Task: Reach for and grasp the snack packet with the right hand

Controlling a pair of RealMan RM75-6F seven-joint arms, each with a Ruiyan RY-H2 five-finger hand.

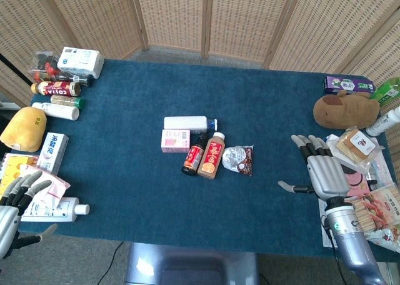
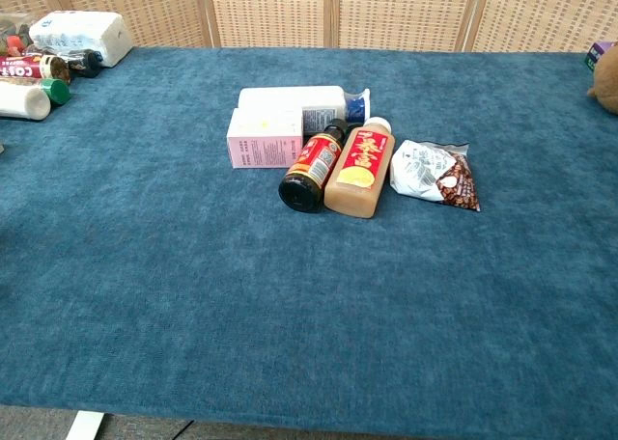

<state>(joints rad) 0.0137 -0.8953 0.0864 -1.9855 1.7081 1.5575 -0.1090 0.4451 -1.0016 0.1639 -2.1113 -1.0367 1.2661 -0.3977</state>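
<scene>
I am holding my right hand [image 1: 325,172] flat over the table's right side, fingers close together, gripping nothing. The snack packet [image 1: 238,159] is lying mid-table, just right of the tan bottle [image 1: 212,156]; hardly any blue cloth [image 1: 125,172] is lying between them. My left hand [image 1: 14,211] is hovering open off the near-left corner.

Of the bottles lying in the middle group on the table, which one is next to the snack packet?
The beige drink bottle with the red label lies right beside the snack packet. The dark sauce bottle and the white bottle lie further to the left.
</scene>
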